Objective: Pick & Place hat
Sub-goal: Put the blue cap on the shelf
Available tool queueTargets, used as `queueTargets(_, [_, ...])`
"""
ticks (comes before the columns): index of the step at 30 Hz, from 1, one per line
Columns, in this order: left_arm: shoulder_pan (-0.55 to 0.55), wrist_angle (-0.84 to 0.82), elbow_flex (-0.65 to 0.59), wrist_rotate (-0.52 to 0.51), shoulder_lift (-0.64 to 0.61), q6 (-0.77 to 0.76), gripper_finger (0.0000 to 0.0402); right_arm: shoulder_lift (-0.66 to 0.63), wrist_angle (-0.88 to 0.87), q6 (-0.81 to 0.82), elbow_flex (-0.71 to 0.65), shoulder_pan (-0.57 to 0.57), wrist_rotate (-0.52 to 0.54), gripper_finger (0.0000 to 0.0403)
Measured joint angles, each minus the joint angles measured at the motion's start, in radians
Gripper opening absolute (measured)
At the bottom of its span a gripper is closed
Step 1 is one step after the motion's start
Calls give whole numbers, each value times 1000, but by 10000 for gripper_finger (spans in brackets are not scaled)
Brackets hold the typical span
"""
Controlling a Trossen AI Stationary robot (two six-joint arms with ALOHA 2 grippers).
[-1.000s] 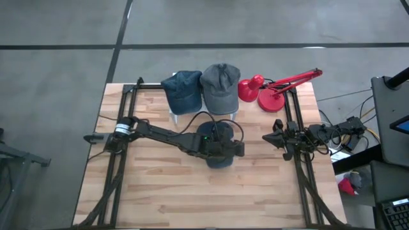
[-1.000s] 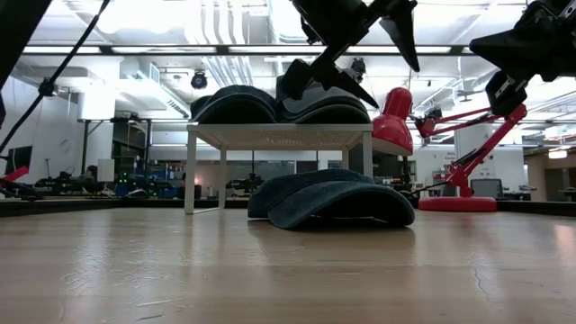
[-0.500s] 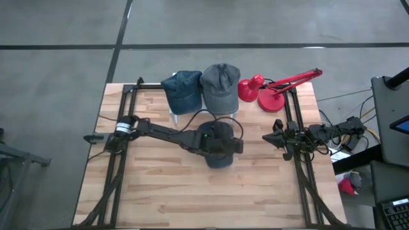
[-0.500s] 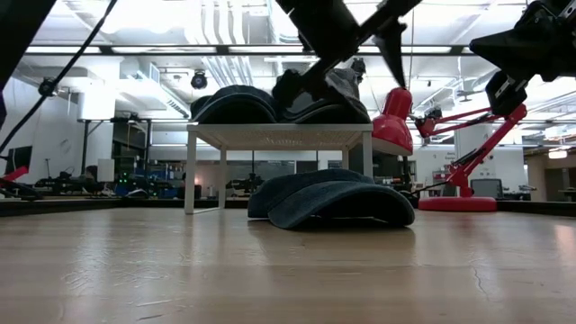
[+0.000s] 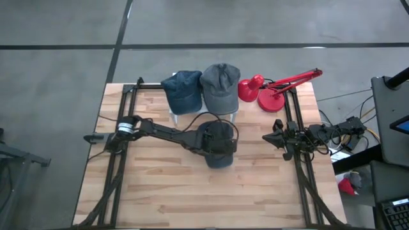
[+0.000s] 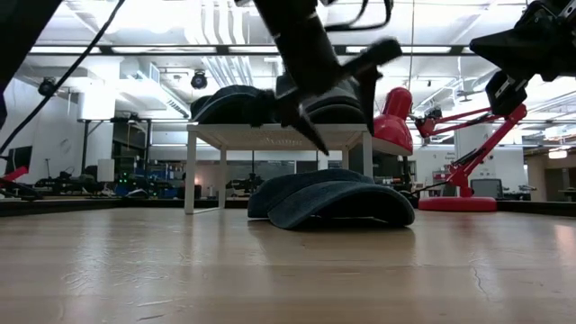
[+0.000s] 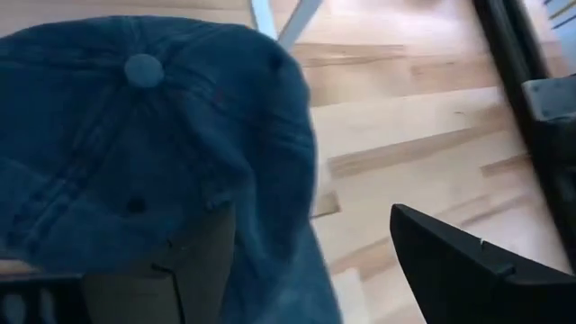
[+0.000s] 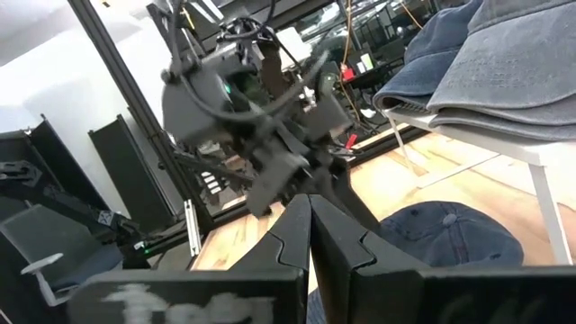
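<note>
1. A dark blue denim cap (image 5: pixel 219 155) lies flat on the wooden table (image 5: pixel 160 191), just in front of the small white stand (image 6: pixel 279 138).
2. A second blue cap (image 5: pixel 181 89) and a grey cap (image 5: pixel 220 85) sit on top of that stand.
3. The left gripper (image 6: pixel 346 99) hangs right above the lying cap, its fingers (image 7: pixel 468 261) spread wide, not holding it.
4. The right gripper (image 8: pixel 310 234) waits far to the right of the stand, fingers pressed together.
5. A red desk lamp (image 5: pixel 271 89) stands right of the stand.

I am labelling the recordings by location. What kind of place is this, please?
Probably a robotics lab or workshop: a wooden table carries two arms on dark frames, the floor around it is bare concrete, and ceiling strip lights hang over distant work benches.
</note>
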Motion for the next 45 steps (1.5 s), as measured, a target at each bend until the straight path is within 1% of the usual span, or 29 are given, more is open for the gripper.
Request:
queueTargets(8, [30, -6, 0, -3, 48, -2, 287, 0, 4, 3, 0, 0, -1, 9])
queueTargets(14, [50, -77, 1, -3, 48, 11, 287, 0, 3, 3, 0, 0, -1, 8])
queueTargets(20, [60, -81, 1, 14, 92, 11, 287, 0, 3, 3, 0, 0, 0, 9])
queueTargets(26, [65, -95, 1, 106, 163, 8, 287, 0, 2, 2, 0, 0, 1, 9])
queueTargets(31, [71, -95, 6, 227, 214, -1, 281, 0, 2, 0, 0, 0, 0, 8])
queueTargets(34, [64, -95, 6, 293, 234, 8, 260, 0, 0, 0, 0, 0, 1, 8])
queueTargets(37, [46, -93, 5, 314, 235, 8, 220, 0, -1, 0, 0, 0, 0, 9])
queueTargets(40, [30, -96, 4, 300, 229, 8, 166, 0, -2, 0, 0, 0, 1, 8])
queueTargets(45, [7, -97, 3, 281, 219, 34, 65, 0, -2, -1, 0, 0, 0, 8])
